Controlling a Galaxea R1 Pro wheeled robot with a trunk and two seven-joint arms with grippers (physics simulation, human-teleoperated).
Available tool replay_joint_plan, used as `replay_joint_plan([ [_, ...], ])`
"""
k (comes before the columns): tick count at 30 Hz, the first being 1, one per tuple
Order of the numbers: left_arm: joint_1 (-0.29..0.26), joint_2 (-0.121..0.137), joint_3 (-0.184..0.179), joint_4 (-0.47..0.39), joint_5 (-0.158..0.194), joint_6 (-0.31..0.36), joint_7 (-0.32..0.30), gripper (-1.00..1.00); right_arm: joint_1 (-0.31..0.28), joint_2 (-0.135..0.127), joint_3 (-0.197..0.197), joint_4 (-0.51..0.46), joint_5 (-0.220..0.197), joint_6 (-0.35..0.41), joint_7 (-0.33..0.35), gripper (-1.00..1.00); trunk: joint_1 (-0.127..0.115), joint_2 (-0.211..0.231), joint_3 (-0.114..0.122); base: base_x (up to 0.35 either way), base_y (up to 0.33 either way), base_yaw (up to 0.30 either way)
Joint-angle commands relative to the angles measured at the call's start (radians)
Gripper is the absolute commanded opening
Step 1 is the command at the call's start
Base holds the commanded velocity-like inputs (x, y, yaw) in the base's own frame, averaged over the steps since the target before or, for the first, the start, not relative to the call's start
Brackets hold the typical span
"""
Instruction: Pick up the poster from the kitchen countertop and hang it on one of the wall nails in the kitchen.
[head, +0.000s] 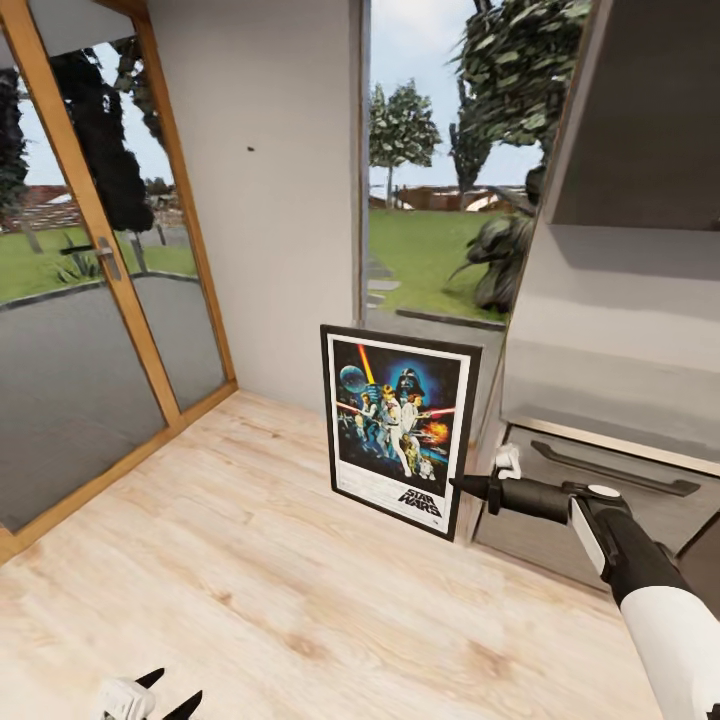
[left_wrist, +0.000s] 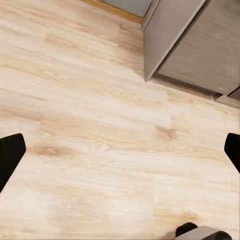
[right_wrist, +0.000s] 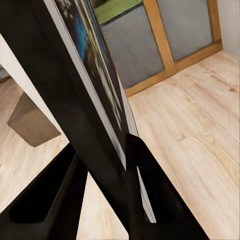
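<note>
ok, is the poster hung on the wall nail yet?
No: the right gripper holds the poster by its edge, well below the nail.

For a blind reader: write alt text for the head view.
The right gripper holds the framed Star Wars poster upright by its right edge, above a light wooden floor. Behind it stand a pale wall bearing a small dark nail, glass doors with wooden frames and a garden outside.

Open floor (head: 250, 590) left, cabinet (head: 620, 330) right.
</note>
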Motion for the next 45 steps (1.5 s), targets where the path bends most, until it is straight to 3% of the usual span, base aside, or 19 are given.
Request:
replay_joint_plan([
  [1,0.000,0.000,0.001,-0.002,-0.002,0.010,-0.005,1.00,-0.001,0.000,-0.001,0.000,-0.004,0.011,0.004,-1.00,0.001,-0.002,-0.002,0.074,0.290,0.018],
  [24,-0.001,0.000,0.001,-0.001,-0.002,0.010,-0.005,1.00,-0.001,0.000,-0.002,-0.008,-0.004,0.013,0.006,-1.00,0.001,-0.002,-0.002,0.027,0.290,0.002],
  [45,-0.001,0.000,0.001,-0.001,-0.002,0.010,-0.005,1.00,-0.001,0.000,-0.002,-0.008,-0.004,0.013,0.007,-1.00,0.001,-0.002,-0.002,0.251,0.203,0.000],
])
